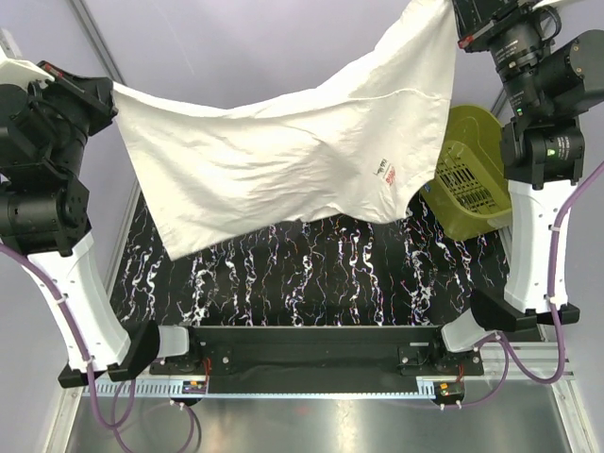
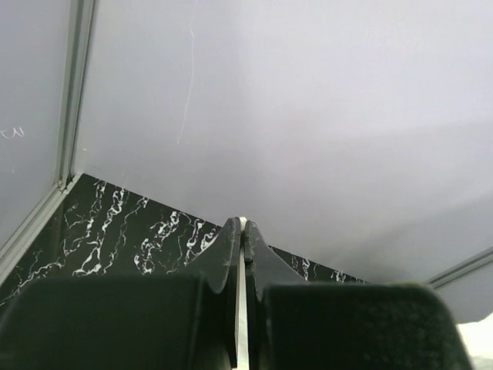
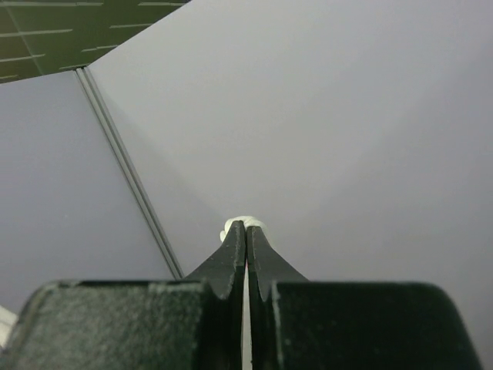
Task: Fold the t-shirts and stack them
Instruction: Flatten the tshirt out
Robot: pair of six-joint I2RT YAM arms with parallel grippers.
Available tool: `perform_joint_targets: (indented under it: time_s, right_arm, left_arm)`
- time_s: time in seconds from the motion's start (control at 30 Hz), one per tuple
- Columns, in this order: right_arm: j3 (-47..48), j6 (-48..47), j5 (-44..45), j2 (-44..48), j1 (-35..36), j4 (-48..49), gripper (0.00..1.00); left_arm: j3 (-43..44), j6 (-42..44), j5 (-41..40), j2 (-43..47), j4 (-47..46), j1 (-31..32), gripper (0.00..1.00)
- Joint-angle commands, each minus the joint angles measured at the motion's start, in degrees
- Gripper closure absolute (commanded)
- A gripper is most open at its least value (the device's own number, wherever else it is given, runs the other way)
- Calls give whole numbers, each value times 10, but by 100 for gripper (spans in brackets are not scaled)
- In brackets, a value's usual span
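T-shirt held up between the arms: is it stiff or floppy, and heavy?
Probably floppy: the t-shirt sags and wrinkles between the left end effector and right end effector. Likely light: two small pinches carry it. It may swing, since its lower edge hangs loose.

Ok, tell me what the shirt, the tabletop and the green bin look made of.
The t-shirt: soft matte off-white cloth, likely cotton; it sags and creases. The tabletop: black with white marble-like veining, probably printed. The bin: olive, probably plastic; rigid slotted wall.
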State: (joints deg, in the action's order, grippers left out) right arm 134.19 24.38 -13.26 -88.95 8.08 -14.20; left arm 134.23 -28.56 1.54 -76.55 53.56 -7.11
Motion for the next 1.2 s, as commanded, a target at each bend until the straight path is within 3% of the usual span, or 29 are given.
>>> perform_joint_targets:
  time_s: [0.0, 0.13, 0.2, 0.27, 0.33, 0.4, 0.43, 0.5, 0.57, 0.6, 0.63, 0.67, 0.7, 0.77, 0.9, 1.17]
  right_arm:
    - [68, -18, -2, -22, -7, 28, 100]
    - [156, 1, -33, -73, -18, -28, 100]
    - [81, 2, -30, -15, -17, -10, 100]
    - [5, 1, -4, 29, -19, 78, 100]
    - [69, -3, 9, -11, -27, 49, 100]
    - [206, 12, -17, -106, -33, 7, 100]
    - [243, 29, -25, -128, -33, -26, 100]
    - [282, 32, -40, -140, -33, -52, 100]
    - [185, 19, -31, -57, -33, 5, 100]
    - [56, 15, -2, -31, -33, 61, 100]
    - [42, 22, 4, -23, -44, 110, 100]
    - [70, 30, -6, -59, -53, 84, 100]
    - [167, 31, -32, -80, -57, 47, 100]
    - [215, 32, -50, -91, -58, -5, 100]
    - [64, 27, -28, 15, -57, 76, 100]
    - [-16, 14, -44, 176, -57, 98, 100]
  left_arm:
    - [-28, -24, -7, 13, -101, -5, 100]
    - [57, -43, 42, -40, -52, -4, 100]
    - [9, -38, 30, 8, -70, -4, 100]
    - [-127, -43, -13, 99, -171, -4, 100]
    - [-142, -38, -30, 67, -195, -4, 100]
    - [-39, -40, -19, -1, -146, -4, 100]
    - [67, -42, -1, -40, -76, -5, 100]
    - [140, -44, -6, -76, -29, -4, 100]
    - [27, -41, -21, 12, -98, -4, 100]
    - [-39, -38, -37, 42, -150, -5, 100]
    - [-104, -40, -42, 56, -207, -5, 100]
    - [-89, -43, -37, 52, -194, -11, 100]
    - [-61, -38, -26, 21, -168, -11, 100]
    - [-14, -38, 5, 4, -115, -11, 100]
    - [-130, -35, 14, 106, -174, -11, 100]
    - [-71, 5, 37, 210, -111, -11, 100]
